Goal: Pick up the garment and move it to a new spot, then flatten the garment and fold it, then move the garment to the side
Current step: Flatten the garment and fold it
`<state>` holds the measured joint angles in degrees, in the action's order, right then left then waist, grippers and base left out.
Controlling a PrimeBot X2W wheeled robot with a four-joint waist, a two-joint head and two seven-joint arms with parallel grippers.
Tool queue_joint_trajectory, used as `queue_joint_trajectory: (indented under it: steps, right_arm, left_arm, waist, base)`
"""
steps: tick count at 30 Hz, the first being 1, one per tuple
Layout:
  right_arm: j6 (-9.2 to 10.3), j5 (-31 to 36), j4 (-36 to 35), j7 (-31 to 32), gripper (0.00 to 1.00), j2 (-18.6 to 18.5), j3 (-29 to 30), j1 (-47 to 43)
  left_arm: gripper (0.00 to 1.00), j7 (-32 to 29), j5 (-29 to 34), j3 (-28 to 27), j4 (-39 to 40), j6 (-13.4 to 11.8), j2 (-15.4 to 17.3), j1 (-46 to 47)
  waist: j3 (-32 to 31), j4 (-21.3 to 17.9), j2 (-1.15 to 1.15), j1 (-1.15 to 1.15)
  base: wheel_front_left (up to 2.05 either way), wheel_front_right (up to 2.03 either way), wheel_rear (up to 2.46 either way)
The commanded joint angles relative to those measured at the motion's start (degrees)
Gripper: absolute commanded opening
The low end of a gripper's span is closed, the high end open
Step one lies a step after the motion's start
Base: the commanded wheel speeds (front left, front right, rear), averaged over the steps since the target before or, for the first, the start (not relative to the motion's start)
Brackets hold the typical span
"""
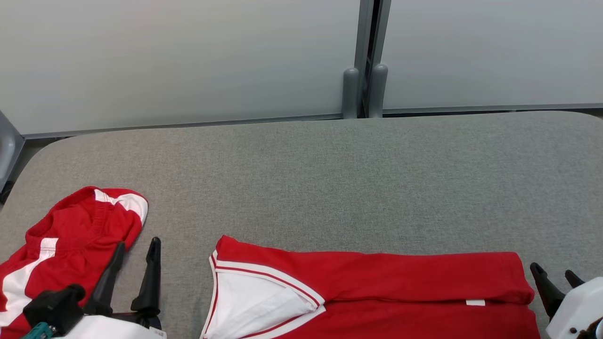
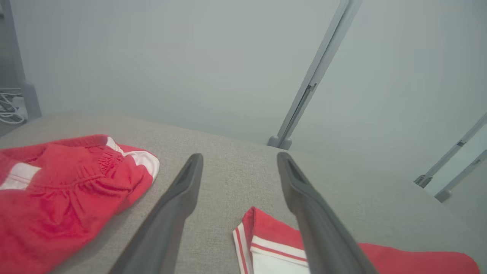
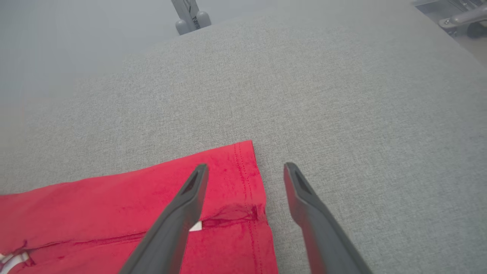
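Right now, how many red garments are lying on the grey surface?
2. Crumpled shorts lie at the near left; a folded jersey lies front and centre, cut off by the head view's bottom edge, where more could hide.

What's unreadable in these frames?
- Jersey: near part cut off by the head view's bottom edge.
- Shorts: left side cut off by that view's edge, partly hidden behind the left gripper.
- Tag: too small to read in the head view; the right gripper half covers it in its wrist view.

Lab-like: padded grey table point(image 1: 330, 179), frosted partitions point(image 1: 188, 61).
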<state>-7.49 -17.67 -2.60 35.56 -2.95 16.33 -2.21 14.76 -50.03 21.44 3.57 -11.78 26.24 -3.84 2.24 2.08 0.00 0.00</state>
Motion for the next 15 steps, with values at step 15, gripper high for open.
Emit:
queue_joint_trajectory:
  steps: [15]
  right_arm:
    - [-0.02, -2.71, 11.17, -8.26, 1.00, -0.11, -0.16, 0.77]
  left_arm:
    - [1.00, 0.46, 17.88, -6.46, -6.24, 0.53, -4.10, -2.22]
  waist:
    - [-0.28, 0.75, 0.00, 0.00]
  base:
    - [0.00, 0.00, 0.00]
